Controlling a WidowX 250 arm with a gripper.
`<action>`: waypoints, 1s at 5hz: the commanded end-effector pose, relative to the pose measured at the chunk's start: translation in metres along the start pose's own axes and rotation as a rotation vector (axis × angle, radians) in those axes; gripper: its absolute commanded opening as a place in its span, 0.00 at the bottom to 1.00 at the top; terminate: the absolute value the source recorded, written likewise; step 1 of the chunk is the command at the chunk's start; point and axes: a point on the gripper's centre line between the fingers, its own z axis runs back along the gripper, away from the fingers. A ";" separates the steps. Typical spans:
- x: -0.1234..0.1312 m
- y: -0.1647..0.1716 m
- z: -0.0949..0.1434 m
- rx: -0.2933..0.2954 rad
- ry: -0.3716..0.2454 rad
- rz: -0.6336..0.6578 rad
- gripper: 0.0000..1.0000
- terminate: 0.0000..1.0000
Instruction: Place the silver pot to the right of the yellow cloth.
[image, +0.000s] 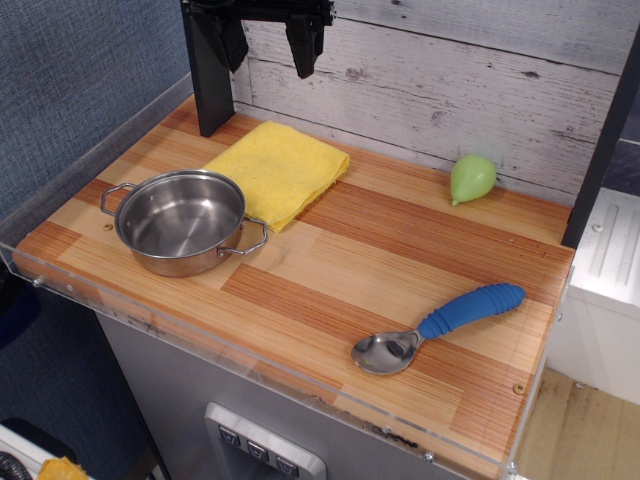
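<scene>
The silver pot (181, 221) stands upright and empty near the front left of the wooden table, its two wire loop handles pointing left and right. The yellow cloth (279, 169) lies flat just behind and to the right of the pot, its near corner touching or almost touching the pot's rim. My gripper (268, 42) hangs high at the back, above the cloth's far edge, its two black fingers spread apart and empty. It is well above and behind the pot.
A light-green pear-shaped object (471, 178) sits at the back right by the plank wall. A metal spoon with a blue handle (440, 328) lies at the front right. A clear acrylic rim (250, 358) runs along the table's edges. A black post (208, 75) stands at the back left.
</scene>
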 end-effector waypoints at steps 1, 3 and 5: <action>0.000 0.000 0.000 0.000 0.000 0.000 1.00 0.00; -0.019 0.023 -0.017 0.072 0.083 0.510 1.00 0.00; -0.034 0.023 -0.042 0.146 0.104 0.783 1.00 0.00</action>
